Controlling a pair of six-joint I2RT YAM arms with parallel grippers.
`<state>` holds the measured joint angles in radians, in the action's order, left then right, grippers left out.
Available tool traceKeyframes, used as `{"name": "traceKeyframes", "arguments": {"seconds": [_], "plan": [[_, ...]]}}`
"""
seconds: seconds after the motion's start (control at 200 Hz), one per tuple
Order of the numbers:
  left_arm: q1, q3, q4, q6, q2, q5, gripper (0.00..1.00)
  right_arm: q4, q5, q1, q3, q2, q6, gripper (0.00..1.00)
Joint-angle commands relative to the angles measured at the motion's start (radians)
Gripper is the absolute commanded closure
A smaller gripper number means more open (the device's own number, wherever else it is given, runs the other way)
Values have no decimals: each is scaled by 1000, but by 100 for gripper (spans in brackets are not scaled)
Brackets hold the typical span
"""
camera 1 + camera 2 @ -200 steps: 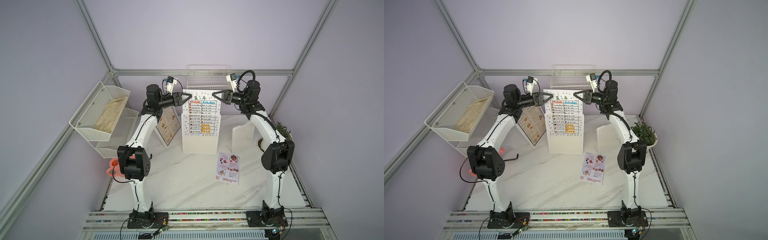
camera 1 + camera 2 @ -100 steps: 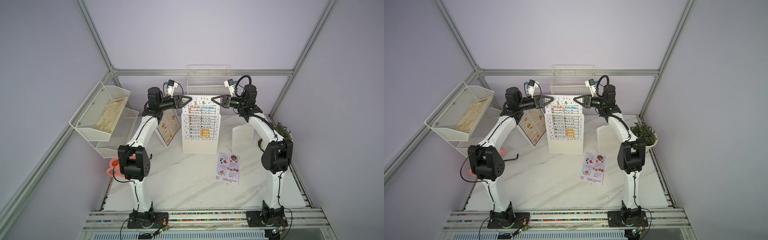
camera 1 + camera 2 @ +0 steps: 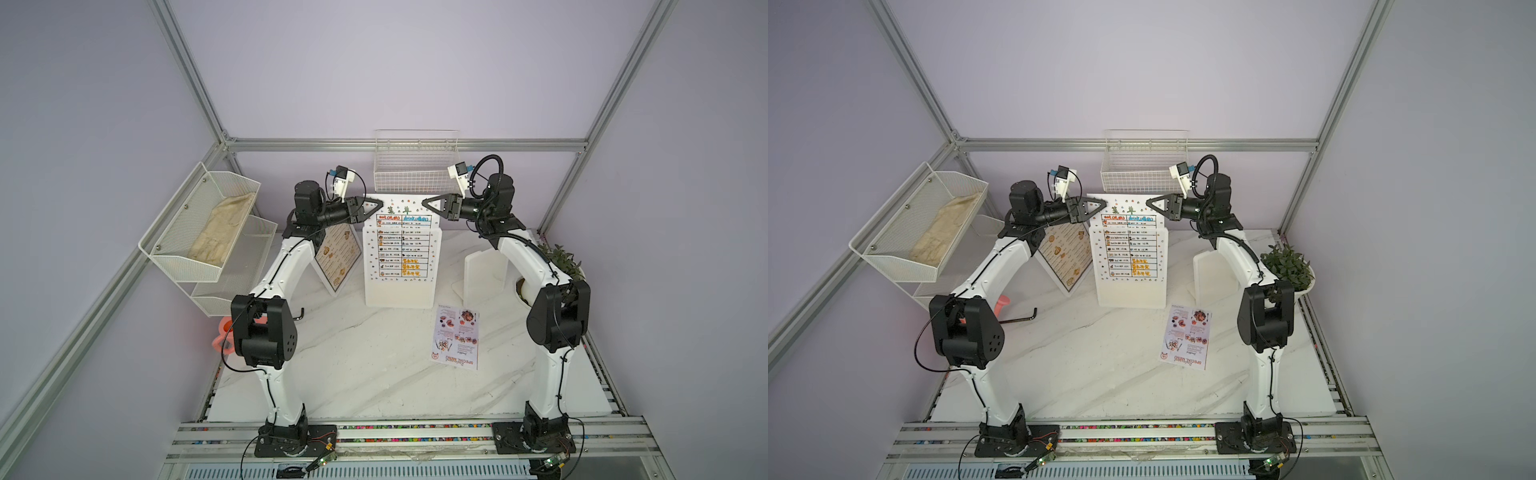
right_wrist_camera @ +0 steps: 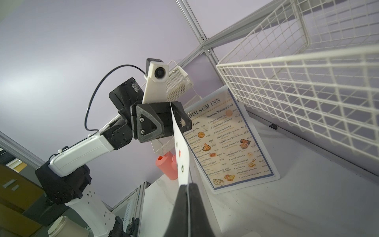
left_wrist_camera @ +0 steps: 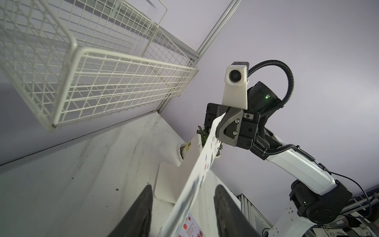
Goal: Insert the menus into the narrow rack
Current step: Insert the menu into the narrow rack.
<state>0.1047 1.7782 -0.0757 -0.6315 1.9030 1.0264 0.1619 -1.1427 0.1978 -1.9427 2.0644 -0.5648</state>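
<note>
Inside white stand (image 3: 401, 291), grid menu (image 3: 402, 245) upright.

A potted plant (image 3: 1287, 266) stands at the bench's (image 3: 374, 365) right edge. A tiered mesh shelf (image 3: 195, 232) holding cloth (image 3: 220, 232) hangs by the left edge, with an orange object (image 3: 220, 332) below it and a black hex key (image 3: 1021, 316) nearby.

Three menus (image 3: 401, 245) show, two grippers (image 3: 376, 205), two wire racks (image 3: 415, 166), one potted plant (image 3: 1287, 266).
</note>
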Motion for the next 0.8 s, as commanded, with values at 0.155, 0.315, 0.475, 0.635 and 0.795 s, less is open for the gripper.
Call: {"name": "traceKeyframes", "arguments": {"seconds": [0.155, 0.315, 0.475, 0.635, 0.795], "plan": [[-3, -31, -47, 31, -44, -2, 51, -23, 27, 8, 9, -41, 42, 94], [-3, -43, -49, 30, -42, -3, 51, -36, 33, 8, 23, -50, 60, 92], [-3, -47, -49, 31, -39, -5, 49, -38, 47, 6, 33, -67, 75, 86], [-3, -50, -41, 42, -43, -12, 48, -54, 51, 8, 13, -64, 85, 83], [-5, -53, -17, 61, -51, -29, 43, -61, 40, 8, -9, -55, 81, 82]]}}
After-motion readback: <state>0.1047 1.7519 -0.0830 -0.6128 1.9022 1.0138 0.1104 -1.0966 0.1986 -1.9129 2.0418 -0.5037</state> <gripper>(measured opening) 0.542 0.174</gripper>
